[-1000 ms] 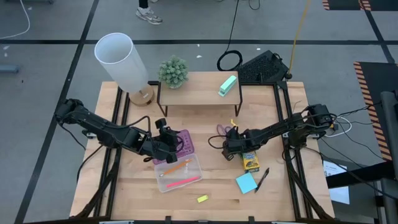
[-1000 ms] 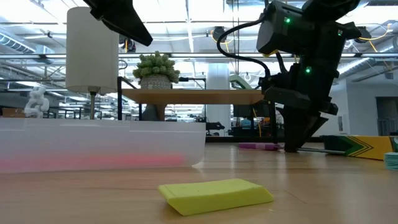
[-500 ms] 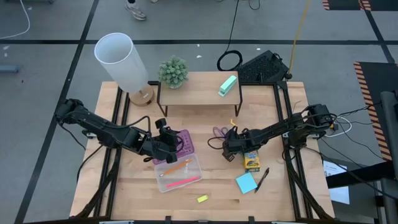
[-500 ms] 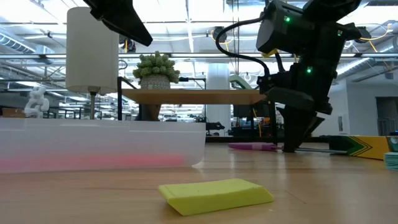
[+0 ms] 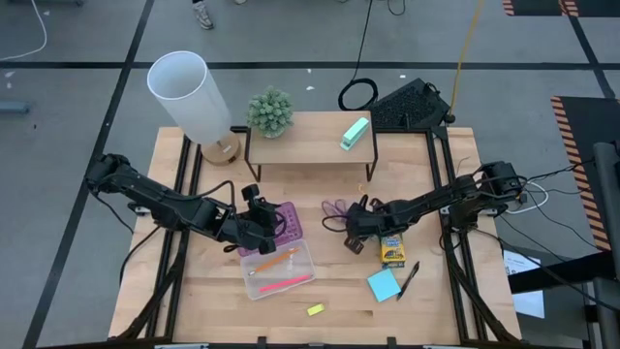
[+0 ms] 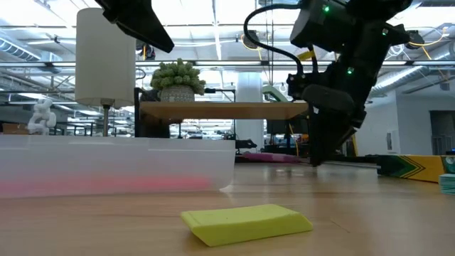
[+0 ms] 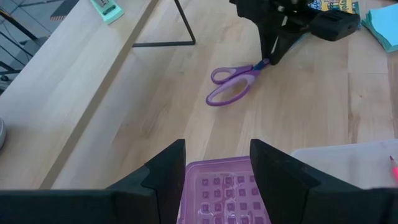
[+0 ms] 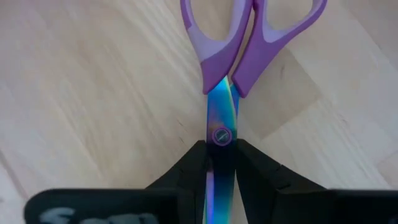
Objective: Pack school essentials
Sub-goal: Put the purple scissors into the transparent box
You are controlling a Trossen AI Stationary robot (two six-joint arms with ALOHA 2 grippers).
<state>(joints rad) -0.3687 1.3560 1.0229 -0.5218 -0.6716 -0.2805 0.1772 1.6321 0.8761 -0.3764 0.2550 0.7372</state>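
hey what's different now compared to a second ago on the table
The right tool, shut on the purple-handled scissors, has dragged them across the table toward the clear case. The left tool still hovers part open above the purple lid; everything else stayed put.

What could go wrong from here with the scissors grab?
1. The right gripper pinches only the thin blades of the scissors near the pivot, handles sticking out; they could swing or slip when lifted.
2. The left gripper sits above the purple lid beside the clear case; carrying the scissors there may bring the arms close together.
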